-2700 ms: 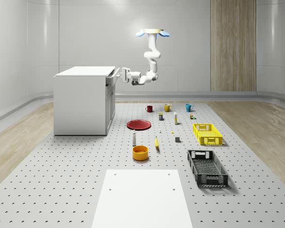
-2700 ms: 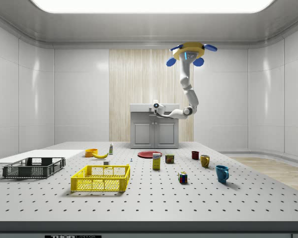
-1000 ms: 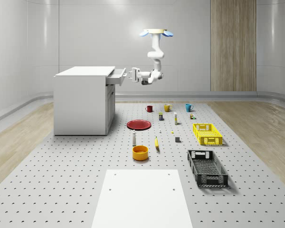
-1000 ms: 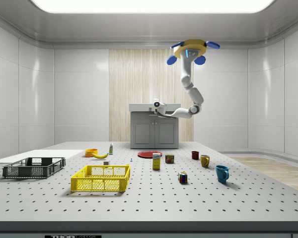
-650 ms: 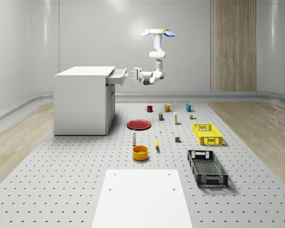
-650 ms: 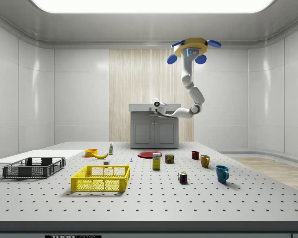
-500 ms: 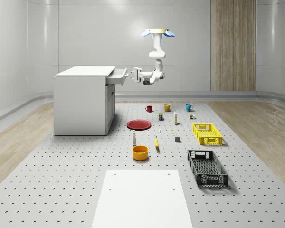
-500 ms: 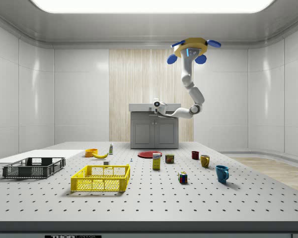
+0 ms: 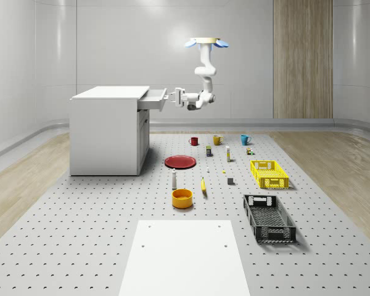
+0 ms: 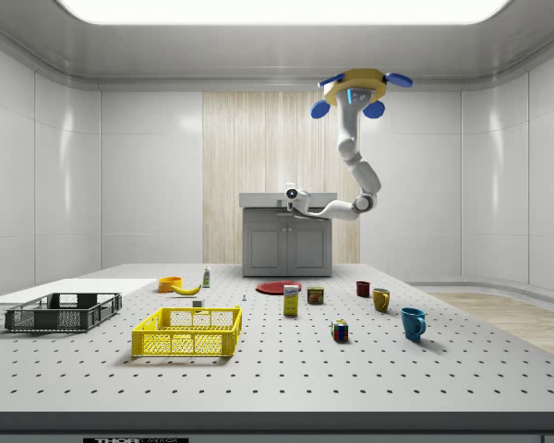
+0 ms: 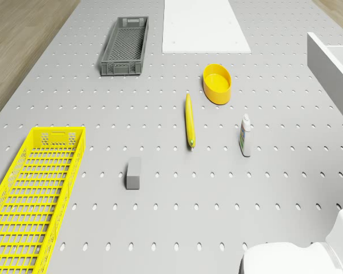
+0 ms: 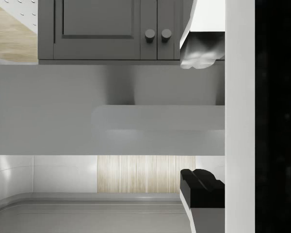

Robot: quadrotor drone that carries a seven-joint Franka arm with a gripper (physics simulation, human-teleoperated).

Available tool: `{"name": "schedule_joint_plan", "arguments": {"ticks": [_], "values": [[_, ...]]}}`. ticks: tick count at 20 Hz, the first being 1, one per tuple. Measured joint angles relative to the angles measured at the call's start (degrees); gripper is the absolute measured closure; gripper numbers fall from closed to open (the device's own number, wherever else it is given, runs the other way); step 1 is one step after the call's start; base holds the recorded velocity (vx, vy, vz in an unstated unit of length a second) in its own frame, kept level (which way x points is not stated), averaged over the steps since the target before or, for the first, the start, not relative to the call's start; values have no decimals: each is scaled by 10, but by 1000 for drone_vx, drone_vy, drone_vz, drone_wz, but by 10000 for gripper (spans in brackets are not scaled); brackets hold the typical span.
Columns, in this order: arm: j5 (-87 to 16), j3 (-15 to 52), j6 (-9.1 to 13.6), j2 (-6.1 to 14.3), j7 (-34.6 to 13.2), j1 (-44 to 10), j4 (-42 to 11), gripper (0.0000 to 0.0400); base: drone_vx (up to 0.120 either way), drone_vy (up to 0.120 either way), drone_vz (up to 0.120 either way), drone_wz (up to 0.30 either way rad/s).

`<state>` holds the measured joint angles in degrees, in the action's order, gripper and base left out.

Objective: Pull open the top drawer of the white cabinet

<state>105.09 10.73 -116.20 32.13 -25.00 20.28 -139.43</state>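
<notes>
Drone (image 9: 206, 42) hovers upper center of the whole-scene view, over the pegboard table (image 9: 80, 246) and off the cabinet's right side, not resting on anything. The white cabinet (image 9: 108, 132) sits left of center. Its top drawer (image 9: 153, 98) already sticks out to the right past the cabinet side, so it looks at least partly open.

The arm hangs down and bends left. The claw (image 9: 172, 97) is level with the drawer front, just beside it at the whole-scene view's center. In the side view it sits in front of the cabinet top.

Claw is wide. In the wrist view the fingers (image 12: 201, 187) stand well apart with the drawer's handle (image 12: 157, 118) running between them. Neither finger seems to touch it, so nothing is held.

My read: you are at the end of a pull or between grips. If you want more travel:
- Close on the handle only once it is centered between the fingers.
- Pull straight out along the slide, toward the whole-scene view's right.
- Keep the wrist level. Any lift or twist will likely bind the drawer or slip the handle out.
- Hold drone height steady and let the body carry the pull, since the arm is already folded close.

If this opening is enough, back straight off before you lower, as the mugs and the red plate (image 9: 180, 161) lie below.
</notes>
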Motion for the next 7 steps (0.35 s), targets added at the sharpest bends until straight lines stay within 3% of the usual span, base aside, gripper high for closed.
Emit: {"name": "schedule_joint_plan", "arguments": {"ticks": [7], "values": [[-1, -2, -1, 0, 0, 3, 0, 95, 0, 0, 0, 0]]}}
